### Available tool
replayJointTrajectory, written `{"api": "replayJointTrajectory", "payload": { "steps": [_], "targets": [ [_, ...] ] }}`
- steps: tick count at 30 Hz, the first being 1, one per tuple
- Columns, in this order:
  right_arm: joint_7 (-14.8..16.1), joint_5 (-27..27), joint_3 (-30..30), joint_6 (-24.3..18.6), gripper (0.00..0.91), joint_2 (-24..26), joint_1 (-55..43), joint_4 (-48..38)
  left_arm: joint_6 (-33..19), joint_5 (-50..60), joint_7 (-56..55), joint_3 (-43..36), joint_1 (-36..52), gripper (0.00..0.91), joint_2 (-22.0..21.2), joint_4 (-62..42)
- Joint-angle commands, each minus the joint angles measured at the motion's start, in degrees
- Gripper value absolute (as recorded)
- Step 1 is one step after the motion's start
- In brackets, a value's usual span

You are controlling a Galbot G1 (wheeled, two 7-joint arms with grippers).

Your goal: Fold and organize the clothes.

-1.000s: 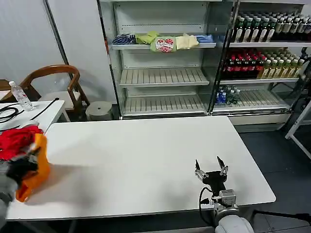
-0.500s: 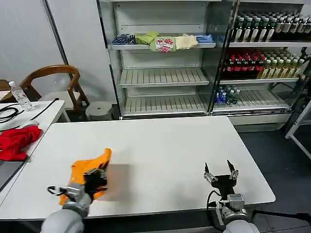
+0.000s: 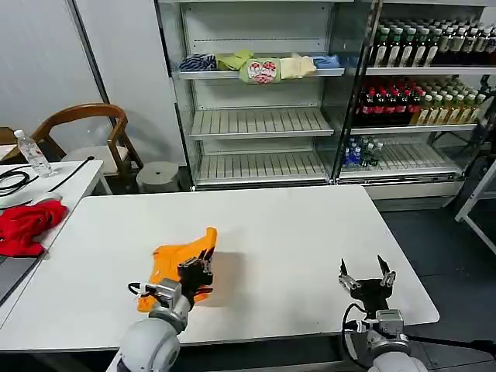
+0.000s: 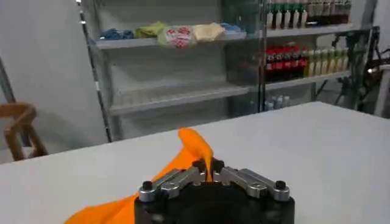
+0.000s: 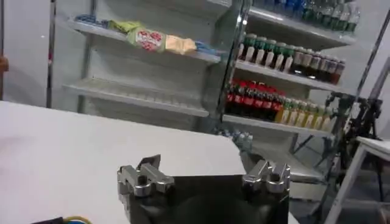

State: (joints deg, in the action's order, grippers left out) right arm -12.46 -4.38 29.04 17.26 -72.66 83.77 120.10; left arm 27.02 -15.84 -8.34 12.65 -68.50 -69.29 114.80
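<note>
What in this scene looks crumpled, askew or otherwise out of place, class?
The orange T-shirt is bunched and crumpled, not flat, pinched in the shut left gripper over the white table. One corner sticks up. The right gripper waits open at the table's near right edge. A red garment lies heaped on the side table.

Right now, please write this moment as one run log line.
left gripper: shut on T-shirt, over table | right gripper: open, idle near table's right front edge

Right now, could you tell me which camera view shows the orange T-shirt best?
The head view: the orange T-shirt lies bunched on the white table, pinched by the left gripper. The left wrist view catches just a fold rising past the gripper's fingers.
</note>
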Motion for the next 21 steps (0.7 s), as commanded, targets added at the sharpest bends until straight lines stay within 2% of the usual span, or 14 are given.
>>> {"api": "replayJointTrajectory", "payload": {
  "steps": [1, 6, 11, 17, 18, 19, 21],
  "targets": [
    [0.0, -0.1, 1.1, 0.3, 0.907, 0.4, -0.3, 0.1, 1.5, -2.8, -1.7, -3.8, 3.5, 0.010, -5.1, -1.8],
    [0.1, -0.7, 1.3, 0.4, 0.907, 0.9, -0.3, 0.3, 2.4, -9.9, -3.4, -5.0, 3.6, 0.010, -5.8, -0.7],
    [0.1, -0.7, 1.1, 0.4, 0.907, 1.2, -0.4, 0.1, 3.3, -10.1, -3.8, -6.5, 4.1, 0.010, -7.6, -0.6],
    [0.2, -1.5, 3.0, 0.2, 0.907, 2.4, 0.3, 0.9, 3.7, -13.9, -4.8, -6.6, 7.0, 0.010, -11.2, -5.8],
    [0.2, -1.8, 3.3, 0.3, 0.907, 2.5, 0.3, 0.9, 3.8, -13.7, -4.9, -7.0, 7.1, 0.322, -12.1, -5.8],
    [0.3, -1.9, 3.5, 0.3, 0.907, 2.6, 0.2, 0.8, 3.8, -13.6, -4.7, -7.6, 6.9, 0.907, -12.9, -5.7],
    [0.9, -2.7, 3.9, 0.1, 0.907, 2.6, 0.1, 0.8, 3.3, -13.4, -4.1, -8.8, 6.5, 0.907, -14.2, -5.4]
  ]
}}
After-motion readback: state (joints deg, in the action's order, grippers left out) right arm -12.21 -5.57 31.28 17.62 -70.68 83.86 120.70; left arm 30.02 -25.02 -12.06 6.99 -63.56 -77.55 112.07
